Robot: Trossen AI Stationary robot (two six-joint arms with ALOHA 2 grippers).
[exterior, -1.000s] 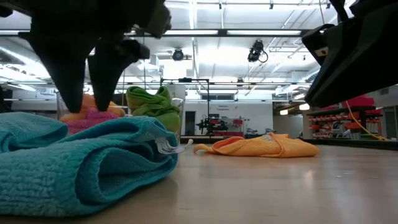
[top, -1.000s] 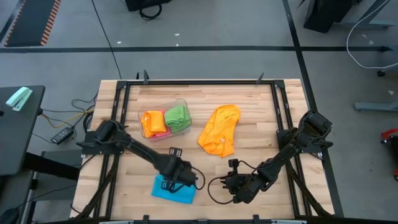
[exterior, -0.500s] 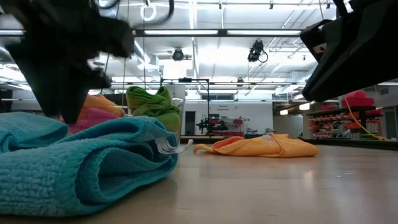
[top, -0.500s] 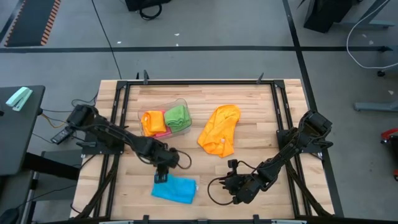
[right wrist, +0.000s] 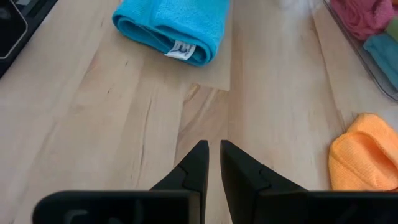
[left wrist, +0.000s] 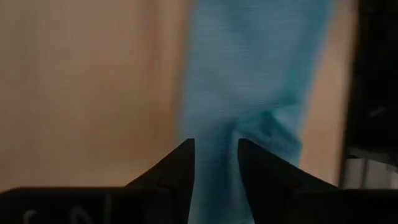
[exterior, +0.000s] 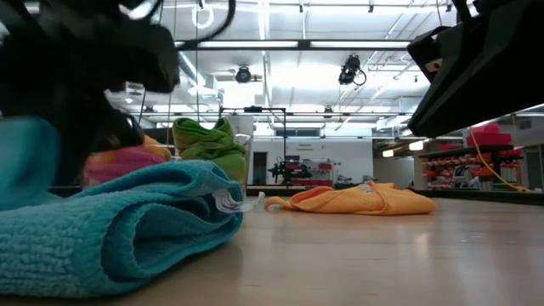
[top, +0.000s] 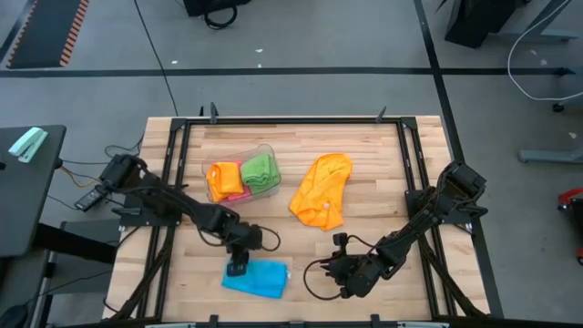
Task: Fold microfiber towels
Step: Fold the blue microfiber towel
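Note:
A folded sky-blue towel (top: 260, 278) lies near the table's front edge, left of centre. My left gripper (top: 237, 267) is down at its left end, closed around blue cloth (left wrist: 249, 74). My right gripper (top: 337, 273) waits to the towel's right, shut and holding nothing (right wrist: 214, 155). A crumpled orange towel (top: 321, 191) lies on the table's middle. Folded orange, pink and green towels sit in a clear tub (top: 241, 178). My left gripper has the blue towel's left end (left wrist: 214, 180) between its two fingers, coming slanting down from the far left. In the low view that end (exterior: 25, 161) stands raised above the rest of the roll (exterior: 127, 221), which lies on the table. The view is blurred, so the layers cannot be told.
The clear tub stands a little left of centre, its green towel (exterior: 208, 140) showing above the rim. Bare wood stretches between the blue towel (right wrist: 171, 25) and the orange one (right wrist: 364, 155). A dark frame runs round the table's edges (top: 291, 118).
My left gripper has gone from above the blue towel's right half toward the table's left edge, tipped downward and sunk onto the towel's left end. That end now stands raised; the rest of the towel has stayed put.

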